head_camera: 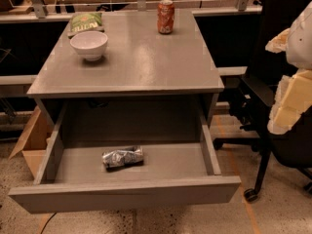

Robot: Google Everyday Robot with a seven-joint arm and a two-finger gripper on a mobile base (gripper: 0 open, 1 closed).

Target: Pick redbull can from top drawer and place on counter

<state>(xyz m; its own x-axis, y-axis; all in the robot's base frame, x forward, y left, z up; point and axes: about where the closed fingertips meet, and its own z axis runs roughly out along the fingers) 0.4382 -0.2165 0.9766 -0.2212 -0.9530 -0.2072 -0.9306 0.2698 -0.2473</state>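
Note:
The redbull can (123,157), crinkled silver with dark patches, lies on its side on the floor of the top drawer (126,195), left of the middle. The drawer is pulled fully out below the counter (146,62). My gripper (291,101) shows as white and pale yellow parts at the right edge of the view. It is high, well above the counter, and far to the right of the can and the drawer. Nothing is seen in it.
On the counter stand a white bowl (88,45) at the back left, a green snack bag (86,22) behind it, and an orange-red soda can (165,16) at the back. A black office chair (265,96) stands right of the cabinet, a cardboard box (30,147) on the left.

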